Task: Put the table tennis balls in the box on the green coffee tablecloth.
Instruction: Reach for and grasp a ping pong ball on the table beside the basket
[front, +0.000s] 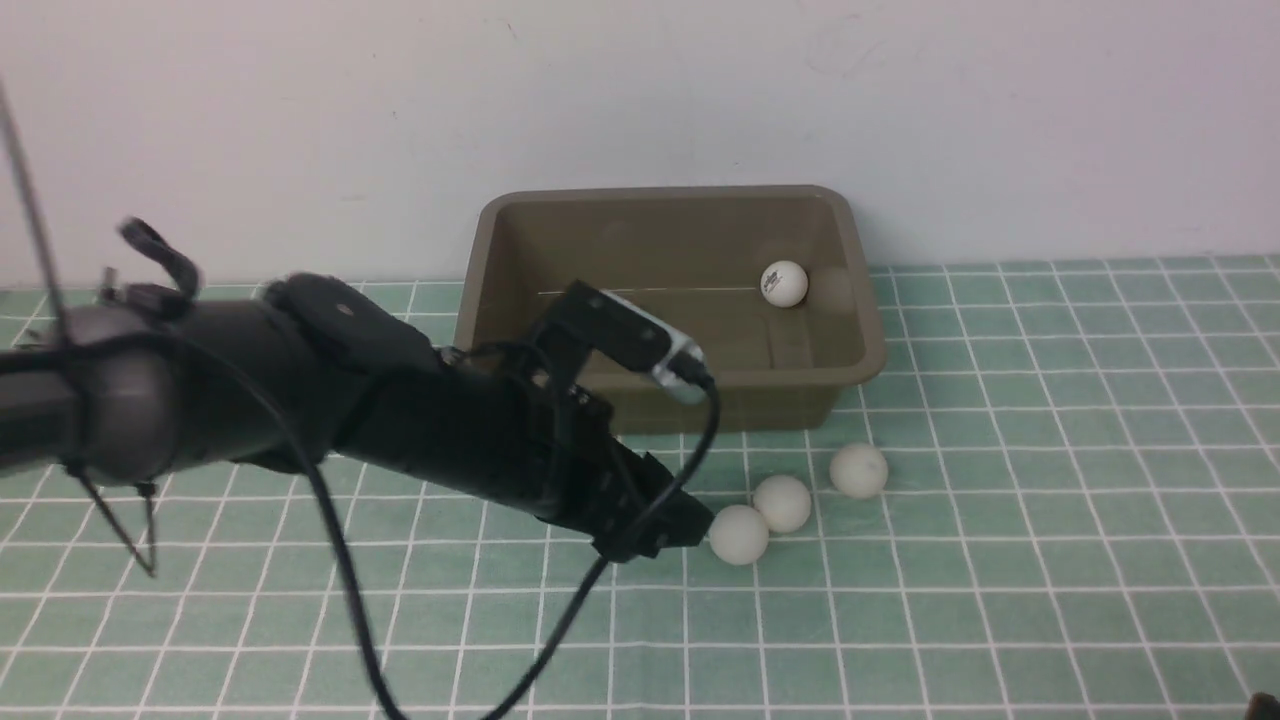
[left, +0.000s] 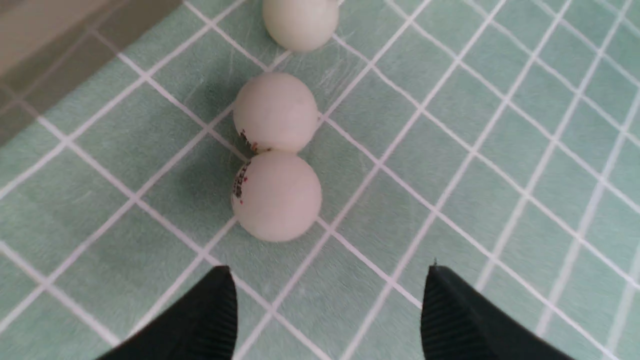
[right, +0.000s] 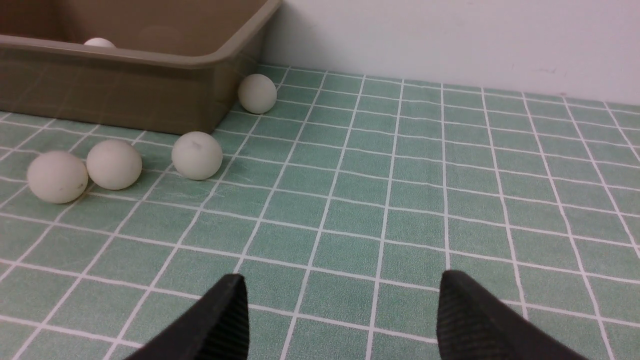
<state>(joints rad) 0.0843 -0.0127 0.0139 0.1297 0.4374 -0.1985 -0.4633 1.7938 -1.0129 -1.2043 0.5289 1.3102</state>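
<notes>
One dark, illegible logo on the ball (front: 784, 284) in the box (front: 650, 235).

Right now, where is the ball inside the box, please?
Front view: the ball sits inside the box, by its far wall, near the right end.

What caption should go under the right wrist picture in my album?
Open right gripper faces four white balls on the green cloth near the brown box, one ball inside.
</notes>
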